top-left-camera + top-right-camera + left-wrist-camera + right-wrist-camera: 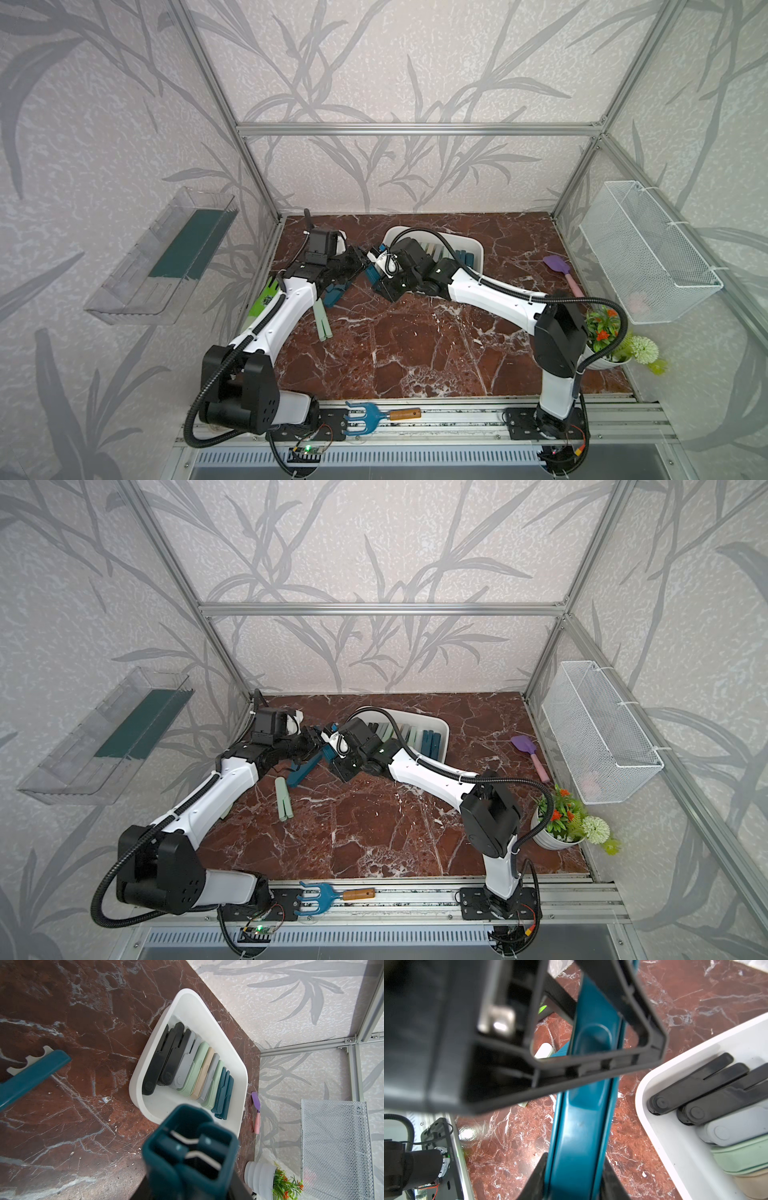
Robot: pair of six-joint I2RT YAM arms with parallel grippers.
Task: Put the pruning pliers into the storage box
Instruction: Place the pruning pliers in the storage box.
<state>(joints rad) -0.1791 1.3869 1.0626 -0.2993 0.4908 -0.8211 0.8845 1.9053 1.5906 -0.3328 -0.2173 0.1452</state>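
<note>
Red-brown marble, veined white, tops the worktop (415, 340). We count nine boxed pliers (188, 1068), flat matte bars (two black, two grey, two mint, one beige, two teal), leaning in a row inside the smooth white storage box (188, 1004) at the back. Two more lie on the marble: a mint pair (322, 321) and a loose teal pair (335, 293). One held teal pair (583, 1126) hangs just beside the box, the left tool (360, 266) pinching one end, the right tool (573, 1180) pressed onto its edges.
</note>
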